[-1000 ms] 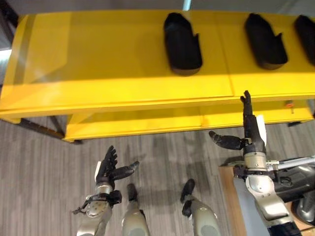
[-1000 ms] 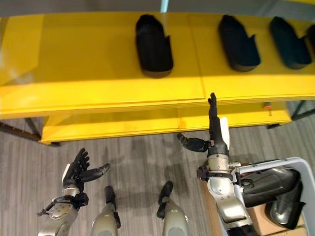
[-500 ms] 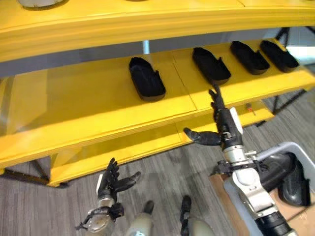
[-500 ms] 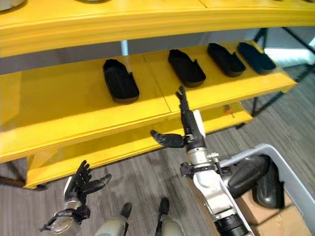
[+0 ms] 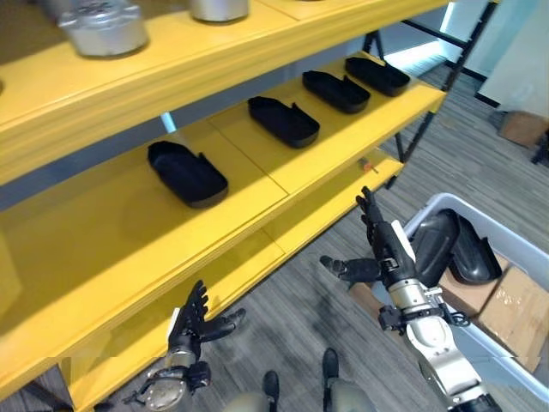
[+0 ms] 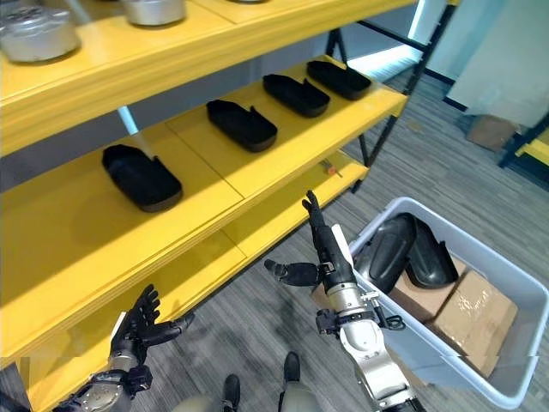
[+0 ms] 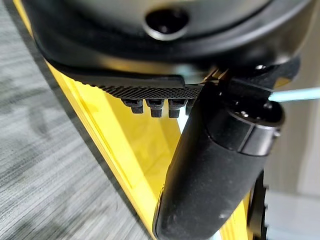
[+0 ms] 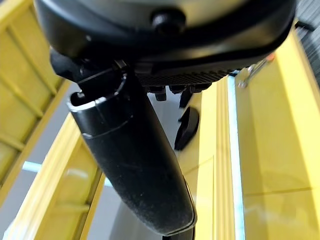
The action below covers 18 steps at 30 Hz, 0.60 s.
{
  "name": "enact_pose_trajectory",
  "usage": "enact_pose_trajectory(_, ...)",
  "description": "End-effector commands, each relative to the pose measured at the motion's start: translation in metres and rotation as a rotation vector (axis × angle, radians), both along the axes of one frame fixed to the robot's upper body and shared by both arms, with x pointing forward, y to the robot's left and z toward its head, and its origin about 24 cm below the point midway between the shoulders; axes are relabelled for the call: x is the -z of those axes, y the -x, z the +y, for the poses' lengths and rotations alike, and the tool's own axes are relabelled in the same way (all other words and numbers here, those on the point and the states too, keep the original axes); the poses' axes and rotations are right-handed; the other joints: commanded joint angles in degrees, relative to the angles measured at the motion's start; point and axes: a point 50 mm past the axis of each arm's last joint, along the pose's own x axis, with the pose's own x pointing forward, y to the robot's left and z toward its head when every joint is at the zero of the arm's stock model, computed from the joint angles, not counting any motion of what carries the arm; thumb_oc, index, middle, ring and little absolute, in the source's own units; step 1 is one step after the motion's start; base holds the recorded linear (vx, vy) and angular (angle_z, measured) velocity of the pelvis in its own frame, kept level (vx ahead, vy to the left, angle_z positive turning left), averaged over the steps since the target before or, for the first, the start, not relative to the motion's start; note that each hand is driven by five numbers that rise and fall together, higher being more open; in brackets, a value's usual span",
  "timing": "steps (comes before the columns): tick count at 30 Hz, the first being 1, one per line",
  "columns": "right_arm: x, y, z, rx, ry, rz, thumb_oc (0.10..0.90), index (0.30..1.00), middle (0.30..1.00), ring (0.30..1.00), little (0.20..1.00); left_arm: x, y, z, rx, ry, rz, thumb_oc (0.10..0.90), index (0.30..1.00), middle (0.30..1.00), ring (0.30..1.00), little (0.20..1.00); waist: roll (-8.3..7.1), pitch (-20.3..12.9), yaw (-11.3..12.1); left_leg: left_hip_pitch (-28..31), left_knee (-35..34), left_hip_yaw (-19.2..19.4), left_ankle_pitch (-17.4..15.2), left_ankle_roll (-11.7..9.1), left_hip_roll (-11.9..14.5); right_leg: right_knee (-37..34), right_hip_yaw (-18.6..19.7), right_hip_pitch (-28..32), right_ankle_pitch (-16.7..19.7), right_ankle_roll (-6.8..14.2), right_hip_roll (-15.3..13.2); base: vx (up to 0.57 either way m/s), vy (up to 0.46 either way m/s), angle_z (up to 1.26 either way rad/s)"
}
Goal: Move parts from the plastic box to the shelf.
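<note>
A grey plastic box [image 6: 525, 302] stands on the floor at the right. It holds two black parts [image 6: 389, 250] [image 5: 474, 254] at its left end. The yellow shelf [image 5: 257, 199] carries several matching black parts [image 5: 187, 174] in a row on its middle board. My right hand [image 5: 383, 250] is raised between shelf and box, open, with its fingers pointing forward, its thumb [image 8: 135, 160] out and nothing in it. My left hand [image 5: 192, 321] is low by the bottom board, open and holding nothing, its thumb [image 7: 210, 165] relaxed.
Cardboard boxes [image 6: 473, 314] fill the right end of the plastic box. Grey metal pots [image 5: 103, 27] stand on the top board. The shelf's dark leg [image 6: 388, 120] stands at its right end, with grey floor [image 6: 257, 335] between shelf and box.
The whole view has swung right and upward, bringing more of the plastic box and top board into sight. Both hands keep the same open pose.
</note>
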Motion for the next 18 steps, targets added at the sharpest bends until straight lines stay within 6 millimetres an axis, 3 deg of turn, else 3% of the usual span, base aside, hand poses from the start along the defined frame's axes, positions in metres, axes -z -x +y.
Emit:
enact_pose_trajectory(1,-0.061,-0.011,0.017,-0.101,-0.023,-0.299,0.900,1.000,1.000,1.000,1.000,-0.028,-0.013,-0.001,0.028,-0.033,-0.170,0.900,1.000,1.000,1.000,1.000,2.27,-1.4,1.4,0.2,0.2,-2.1,-2.6,-0.7,2.0,6.0,-2.8,-1.7,-4.6,3.2,1.6,-0.16,0.018,-0.82)
enact_pose_trajectory(2,-0.066,-0.015,0.025,-0.103,-0.004,-0.331,0.900,1.000,1.000,1.000,1.000,-0.030,-0.013,0.003,0.006,-0.039,-0.174,0.900,1.000,1.000,1.000,1.000,4.18,-0.1,3.1,0.9,-0.2,1.1,-2.6,-1.3,4.6,8.6,-14.7,-1.5,-5.3,2.3,-6.3,-0.14,-0.008,-0.97)
enact_pose_trajectory(3,-0.066,-0.015,0.025,-0.103,-0.004,-0.332,0.900,1.000,1.000,1.000,1.000,-0.030,-0.013,0.003,0.005,-0.039,-0.175,0.900,1.000,1.000,1.000,1.000,4.12,-0.1,3.0,0.7,-0.2,1.1,-2.4,-1.3,4.5,8.4,-14.7,-1.6,-5.1,2.3,-6.4,-0.12,-0.071,-1.23)
enact_pose_trajectory(5,-0.068,-0.016,0.027,-0.106,0.005,-0.337,0.900,1.000,1.000,1.000,1.000,-0.030,-0.012,0.005,0.001,-0.037,-0.174,0.900,1.000,1.000,1.000,1.000,4.36,-0.3,3.4,0.8,0.6,2.6,-3.3,-1.6,5.8,7.6,-15.7,-1.1,-3.4,2.5,-11.0,0.00,-0.138,-1.20)
enact_pose_trajectory(6,-0.069,-0.018,0.027,-0.093,0.016,-0.344,0.900,1.000,1.000,1.000,1.000,-0.030,-0.012,0.005,-0.003,-0.033,-0.173,0.900,1.000,1.000,1.000,1.000,3.99,-0.4,3.9,0.4,2.1,3.4,-4.4,-2.1,6.5,5.6,-16.1,-0.6,-0.4,3.5,-15.3,0.02,-0.150,-0.67)
enact_pose_trajectory(7,-0.069,-0.018,0.027,-0.093,0.016,-0.344,0.900,1.000,1.000,1.000,1.000,-0.030,-0.012,0.005,-0.003,-0.033,-0.173,0.900,1.000,1.000,1.000,1.000,3.97,-0.3,4.0,0.4,2.3,3.5,-4.5,-2.1,6.4,5.4,-16.1,-0.4,-0.2,3.6,-15.3,0.02,-0.162,-0.42)
enact_pose_trajectory(8,-0.070,-0.020,0.027,-0.081,0.024,-0.349,0.900,1.000,1.000,1.000,1.000,-0.031,-0.012,0.007,-0.013,-0.037,-0.175,0.900,1.000,1.000,1.000,1.000,3.65,-0.1,4.4,-0.1,3.7,3.9,-5.2,-2.2,6.7,4.1,-17.0,-0.4,1.9,4.2,-17.4,0.02,-0.208,-0.71)
enact_pose_trajectory(9,-0.073,-0.020,0.027,-0.079,0.029,-0.363,0.900,1.000,1.000,1.000,1.000,-0.031,-0.012,0.011,-0.033,-0.049,-0.175,0.900,1.000,1.000,1.000,1.000,2.65,0.1,6.0,-1.1,6.4,5.9,-6.7,-2.6,7.8,2.1,-22.4,1.3,3.9,5.4,-20.5,0.08,-0.417,-0.86)
enact_pose_trajectory(10,-0.070,-0.018,0.024,-0.081,0.047,-0.351,0.900,1.000,1.000,1.000,1.000,-0.032,-0.013,0.015,-0.046,-0.061,-0.179,0.900,1.000,1.000,1.000,1.000,0.73,0.0,5.8,-1.6,7.0,6.5,-6.8,-3.7,8.4,0.8,-24.2,1.7,5.0,6.7,-19.5,0.13,-0.406,-0.84)
enact_pose_trajectory(11,-0.068,-0.016,0.022,-0.077,0.060,-0.346,0.900,1.000,1.000,1.000,1.000,-0.033,-0.012,0.016,-0.051,-0.056,-0.183,0.900,1.000,1.000,1.000,1.000,0.59,-0.3,6.0,-1.7,7.1,6.3,-6.8,-4.2,8.9,0.8,-24.9,1.5,4.7,6.8,-19.2,0.25,-0.397,-0.57)
enact_pose_trajectory(18,-0.064,-0.010,0.003,-0.034,0.085,-0.322,0.900,1.000,1.000,1.000,1.000,-0.032,-0.011,0.015,-0.062,-0.033,-0.186,0.900,1.000,1.000,1.000,1.000,1.55,-0.8,3.4,1.1,2.5,4.6,-4.7,-7.6,14.3,0.9,-25.2,2.0,0.6,5.7,-12.9,0.13,-0.191,-0.11)
